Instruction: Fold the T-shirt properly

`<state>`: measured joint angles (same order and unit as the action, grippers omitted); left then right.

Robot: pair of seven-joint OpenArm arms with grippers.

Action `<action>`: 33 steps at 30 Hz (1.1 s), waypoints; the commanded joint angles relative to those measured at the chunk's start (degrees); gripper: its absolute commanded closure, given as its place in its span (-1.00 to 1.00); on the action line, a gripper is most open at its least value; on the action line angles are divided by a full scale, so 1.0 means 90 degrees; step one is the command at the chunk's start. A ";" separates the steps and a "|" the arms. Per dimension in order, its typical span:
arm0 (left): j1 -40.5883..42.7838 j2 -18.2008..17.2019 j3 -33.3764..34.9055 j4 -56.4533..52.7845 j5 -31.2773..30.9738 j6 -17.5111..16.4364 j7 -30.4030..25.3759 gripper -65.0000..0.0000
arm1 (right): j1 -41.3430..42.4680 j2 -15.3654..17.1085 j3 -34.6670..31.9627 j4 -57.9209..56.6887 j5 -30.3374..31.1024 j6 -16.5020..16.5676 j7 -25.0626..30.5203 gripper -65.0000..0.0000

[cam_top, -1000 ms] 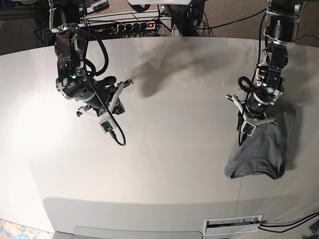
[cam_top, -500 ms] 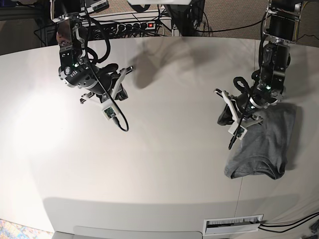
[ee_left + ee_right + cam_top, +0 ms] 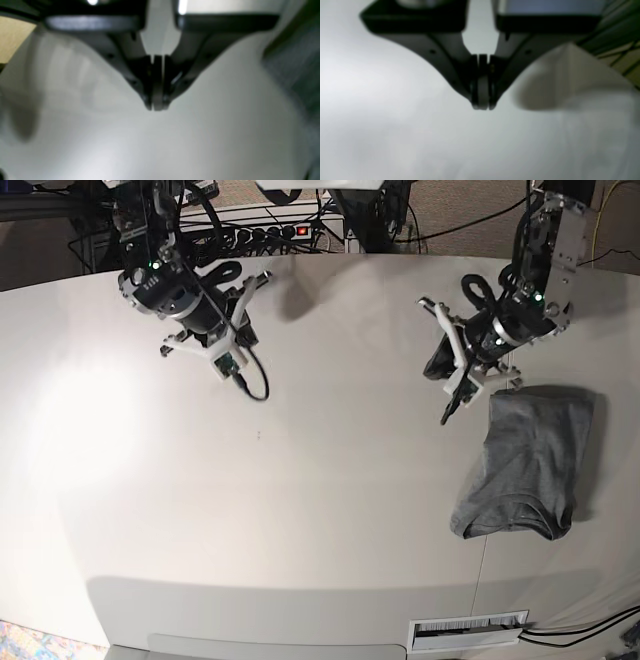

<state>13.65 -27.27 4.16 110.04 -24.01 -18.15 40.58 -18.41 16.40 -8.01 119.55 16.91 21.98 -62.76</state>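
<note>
While the T-shirt (image 3: pixel 530 463) lies folded into a narrow grey bundle at the right of the base view, both arms hang above the white desk (image 3: pixel 330 510) with nothing in their grasp. The bundle rests flat on the desk, collar end toward the lower edge of the frame, and a blurred strip of its grey cloth (image 3: pixel 295 62) shows at the right edge of the left wrist view.

The left gripper (image 3: pixel 440 368) sits just up and left of the shirt, apart from the cloth. Its fingers (image 3: pixel 146 82) are pressed together, pad against pad, empty.

The right gripper (image 3: pixel 250 285) is at the upper left of the base view, well apart from the shirt. Its fingers (image 3: pixel 473 82) are likewise closed on nothing, over bare desk.
</note>
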 commanded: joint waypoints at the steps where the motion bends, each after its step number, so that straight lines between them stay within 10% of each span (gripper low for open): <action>1: 0.0148 -0.0170 -0.0138 0.0248 0.0005 0.0075 -0.0102 1.00 | -0.0090 0.0053 0.0029 0.0236 -0.0041 0.0002 0.0148 1.00; 18: 0.4418 0.0036 -0.3203 0.1549 -0.1003 -0.0262 -0.0321 1.00 | -0.2273 0.0719 0.0029 0.0886 -0.0342 -0.0019 0.0155 1.00; 33: 0.5588 0.1268 -0.3354 0.0398 -0.1032 -0.0984 -0.0566 1.00 | -0.4743 0.0719 0.0330 0.0879 -0.2006 -0.0194 0.0537 1.00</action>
<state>62.96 -15.55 -25.71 112.84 -32.69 -26.72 35.94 -60.40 22.50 -5.39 126.98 -0.54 20.58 -57.84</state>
